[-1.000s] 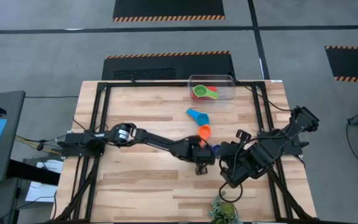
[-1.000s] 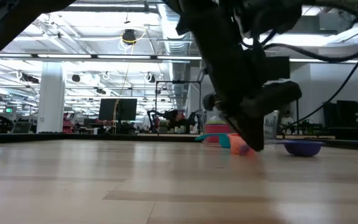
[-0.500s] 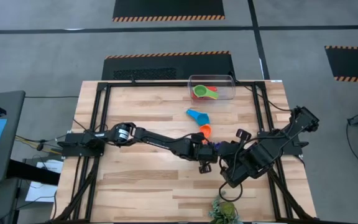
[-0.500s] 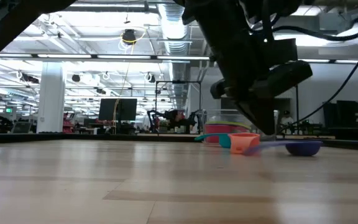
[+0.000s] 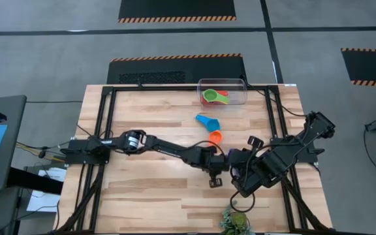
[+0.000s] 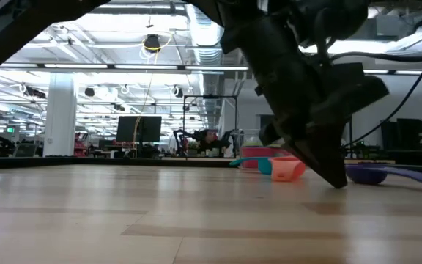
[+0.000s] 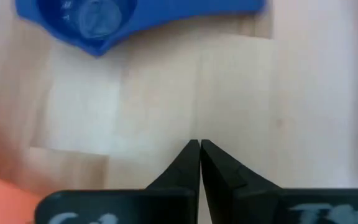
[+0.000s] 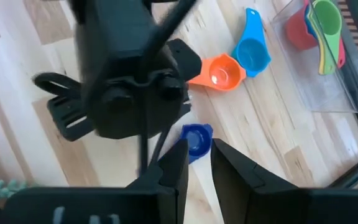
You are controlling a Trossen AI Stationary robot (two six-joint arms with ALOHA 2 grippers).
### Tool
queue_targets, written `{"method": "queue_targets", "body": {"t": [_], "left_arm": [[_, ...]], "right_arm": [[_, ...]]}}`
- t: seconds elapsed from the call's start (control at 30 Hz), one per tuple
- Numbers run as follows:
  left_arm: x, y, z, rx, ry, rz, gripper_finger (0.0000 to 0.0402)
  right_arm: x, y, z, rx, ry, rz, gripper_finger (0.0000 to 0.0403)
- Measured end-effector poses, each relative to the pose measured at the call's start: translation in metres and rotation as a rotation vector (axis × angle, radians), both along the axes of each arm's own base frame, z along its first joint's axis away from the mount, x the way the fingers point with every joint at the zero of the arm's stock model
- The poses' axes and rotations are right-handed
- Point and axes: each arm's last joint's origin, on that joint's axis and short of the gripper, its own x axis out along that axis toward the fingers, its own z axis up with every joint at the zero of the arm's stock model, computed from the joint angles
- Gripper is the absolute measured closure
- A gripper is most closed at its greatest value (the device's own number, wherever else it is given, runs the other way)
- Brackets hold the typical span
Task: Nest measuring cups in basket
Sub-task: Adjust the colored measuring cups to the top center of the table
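The clear basket point(image 5: 242, 85) at the table's far edge holds green point(image 5: 213, 96), red and yellow measuring cups. A light blue cup point(image 5: 209, 122) and an orange cup point(image 5: 215, 136) lie on the wood nearer the middle. A dark blue cup point(image 7: 98, 18) lies just beyond my left gripper point(image 7: 199, 144), which is shut and points steeply down at bare wood, apart from the cup. My right gripper point(image 8: 199, 163) hangs open high above the dark blue cup point(image 8: 196, 138), holding nothing. My left gripper has its shut fingertips point(image 6: 338, 182) down at the bare tabletop beside the dark blue cup. I cannot tell whether they touch the wood. They do not touch the cup.
A green leafy plant point(image 5: 235, 222) sits at the table's near edge, below the right arm. Black frame rails point(image 5: 106, 124) run along the table's left and right sides. Bare wood lies left of the cups and toward the near left.
My left gripper, shut throughout, has swept low over the table toward the right and near edges and tipped less steep. The dark blue cup has swung round on the table: its handle now points the other way in the low view. The orange cup now shows clear of the gripper.
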Motion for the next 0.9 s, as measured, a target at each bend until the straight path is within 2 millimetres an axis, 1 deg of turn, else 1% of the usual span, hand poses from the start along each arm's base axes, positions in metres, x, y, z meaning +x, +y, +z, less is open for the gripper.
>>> {"method": "queue_targets", "body": {"t": [0.3,0.53,0.6,0.8,0.9], "left_arm": [[0.001,-0.011,0.004,-0.066,-0.02,0.068,0.0401],[0.003,-0.013,0.008,-0.039,-0.045,0.014,0.0401],[0.004,-0.009,0.008,-0.023,-0.048,0.005,0.0401],[0.013,0.005,0.012,-0.021,-0.124,0.007,0.0401],[0.015,0.007,0.014,-0.026,-0.152,0.004,0.0402]], "right_arm": [[0.001,-0.001,0.0,-0.012,0.007,0.018,0.031],[-0.002,0.003,0.001,-0.018,-0.015,0.015,0.031],[-0.008,0.007,0.007,-0.041,-0.062,0.034,0.031],[-0.025,0.014,0.037,-0.108,-0.266,0.084,0.031],[-0.032,0.014,0.05,-0.116,-0.339,0.093,0.031]]}}
